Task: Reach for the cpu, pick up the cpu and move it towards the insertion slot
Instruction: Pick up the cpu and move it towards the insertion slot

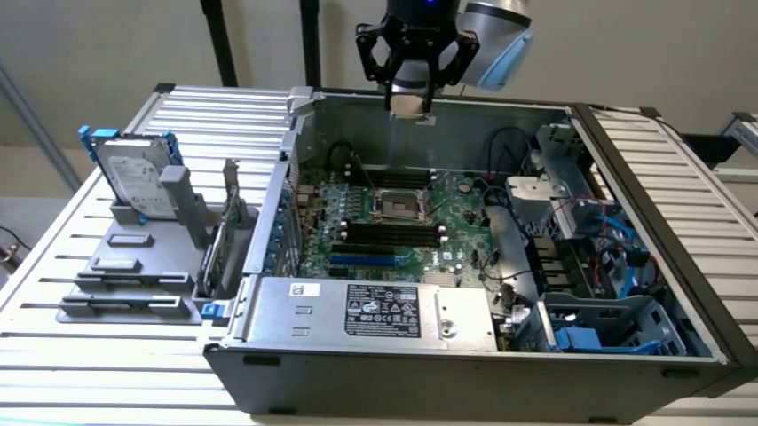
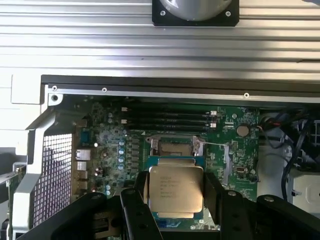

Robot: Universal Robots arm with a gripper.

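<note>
My gripper (image 1: 410,98) hangs high over the back wall of the open computer case (image 1: 474,364), shut on the cpu (image 1: 411,105). In the wrist view the cpu (image 2: 176,192) is a flat square chip with a pale gold-tan top, clamped between the two black fingers (image 2: 141,197). The insertion slot (image 1: 397,206), a shiny metal frame around a dark centre, sits on the green motherboard well below the gripper. In the wrist view the insertion slot (image 2: 172,146) shows just beyond the held chip's far edge.
A silver hard drive with blue rails (image 1: 133,173) leans in a grey stand at the exterior view's left. Long black memory slots (image 1: 385,235) flank the socket. The power supply (image 1: 367,311) fills the case front, and cables and drive bays (image 1: 592,240) crowd the exterior view's right.
</note>
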